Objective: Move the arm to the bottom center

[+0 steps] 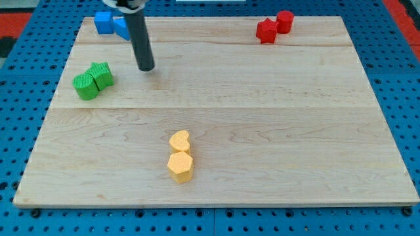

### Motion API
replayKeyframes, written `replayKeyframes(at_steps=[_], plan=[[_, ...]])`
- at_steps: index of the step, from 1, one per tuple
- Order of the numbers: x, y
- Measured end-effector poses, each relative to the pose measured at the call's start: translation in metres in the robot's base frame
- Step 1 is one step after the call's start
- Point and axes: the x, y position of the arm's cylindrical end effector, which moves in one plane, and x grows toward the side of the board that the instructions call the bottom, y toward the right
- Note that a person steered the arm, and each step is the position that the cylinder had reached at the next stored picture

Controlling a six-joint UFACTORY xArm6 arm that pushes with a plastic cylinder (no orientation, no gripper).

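My dark rod comes down from the view's top left, and my tip (146, 67) rests on the wooden board (262, 111) in its upper left part. It stands to the right of a green round block (84, 86) and a green block (102, 74) that touch each other, apart from both. Two blue blocks (104, 21) (122, 26) lie above my tip near the top edge; the rod hides part of the right one. A yellow heart-shaped block (179, 141) and a yellow hexagonal block (180, 166) lie together at the bottom centre, far below my tip.
Two red blocks (266, 31) (284, 21) sit together near the board's top right edge. A blue pegboard surface (400, 78) surrounds the board on all sides.
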Motion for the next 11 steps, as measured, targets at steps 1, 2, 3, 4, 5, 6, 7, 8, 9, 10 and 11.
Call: replayKeyframes(at_steps=[1,2,3,4,5,6,7,8,9,10,11], plan=[[0.018,0.008],[0.068,-0.011],[0.114,-0.033],[0.156,-0.046],[0.204,-0.035],[0.253,-0.016],[0.275,0.016],[0.273,0.073],[0.263,0.114],[0.252,0.131],[0.275,0.143]])
